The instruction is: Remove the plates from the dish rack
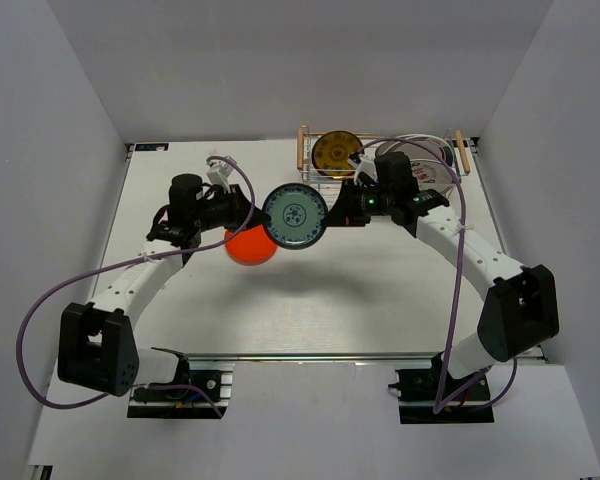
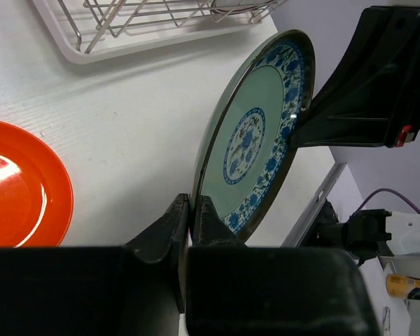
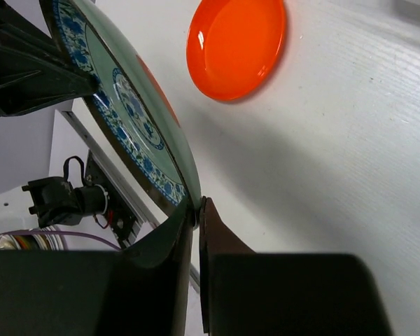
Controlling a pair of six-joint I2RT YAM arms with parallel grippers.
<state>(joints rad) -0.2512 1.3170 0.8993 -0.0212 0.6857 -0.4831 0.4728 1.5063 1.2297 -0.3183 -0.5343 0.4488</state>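
Observation:
A round plate with a blue floral pattern and a dark rim [image 1: 295, 216] hangs above the table between the two arms, face up. My left gripper [image 1: 259, 217] is shut on its left rim, and the left wrist view shows the fingers [image 2: 191, 203] pinching the edge of the plate [image 2: 255, 133]. My right gripper [image 1: 333, 211] is shut on the opposite rim [image 3: 197, 204]. An orange-red plate [image 1: 250, 246] lies flat on the table below the left gripper. The dish rack [image 1: 303, 147] at the back holds a yellow patterned plate [image 1: 337, 152] and a white one [image 1: 427, 160].
The rack's wire frame and white tray [image 2: 126, 28] lie just beyond the held plate. White walls close in the table on three sides. Purple cables loop from both arms. The arm bases stand at the near edge.

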